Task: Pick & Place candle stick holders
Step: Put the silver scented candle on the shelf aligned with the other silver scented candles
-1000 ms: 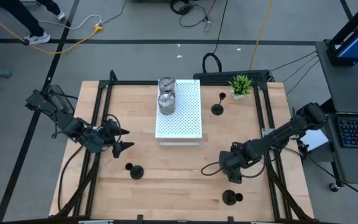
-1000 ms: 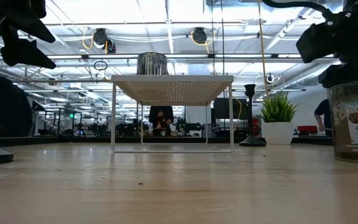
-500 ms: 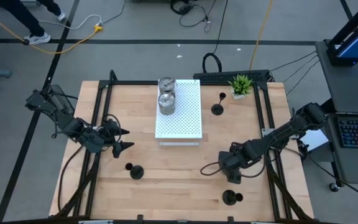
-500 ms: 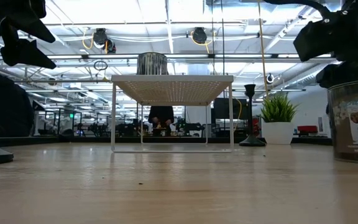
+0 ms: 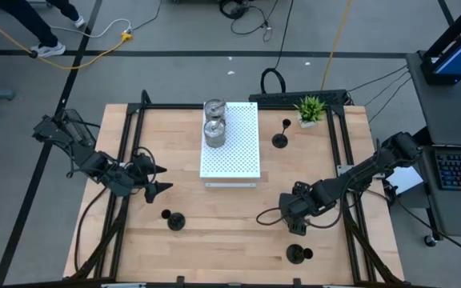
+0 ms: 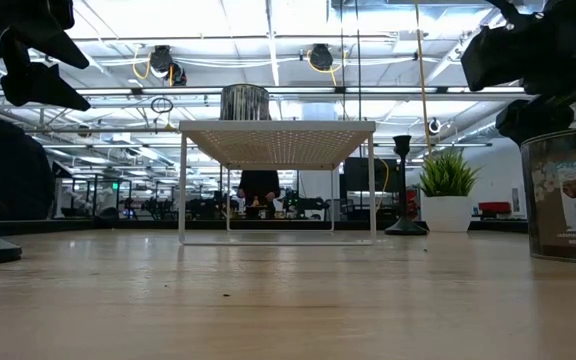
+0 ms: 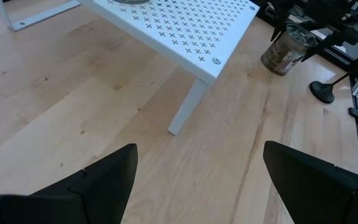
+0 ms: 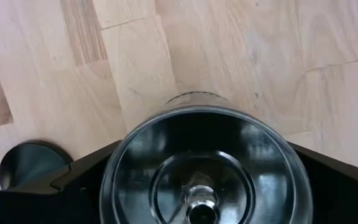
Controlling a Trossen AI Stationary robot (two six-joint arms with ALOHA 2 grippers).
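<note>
Right wrist view: a metal can [image 8: 205, 163] sits between the right gripper [image 5: 296, 210] fingers.
The grip closes on the can's sides, mouth up, presumably to carry it to the white board [image 5: 230, 144], centre-far, where two silver cans [image 5: 214, 122] already stand. The left gripper [image 5: 152, 180] waits wide open and empty at the left; black holders [image 5: 174, 219] remain scattered near and far on the table [image 5: 214, 240].

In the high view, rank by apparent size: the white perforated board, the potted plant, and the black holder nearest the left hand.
1. White perforated board, by far the largest.
2. Potted plant.
3. Black holder, slightly smaller than the plant; the overhead camera sees all three from similar distances, so the order is fair.
</note>
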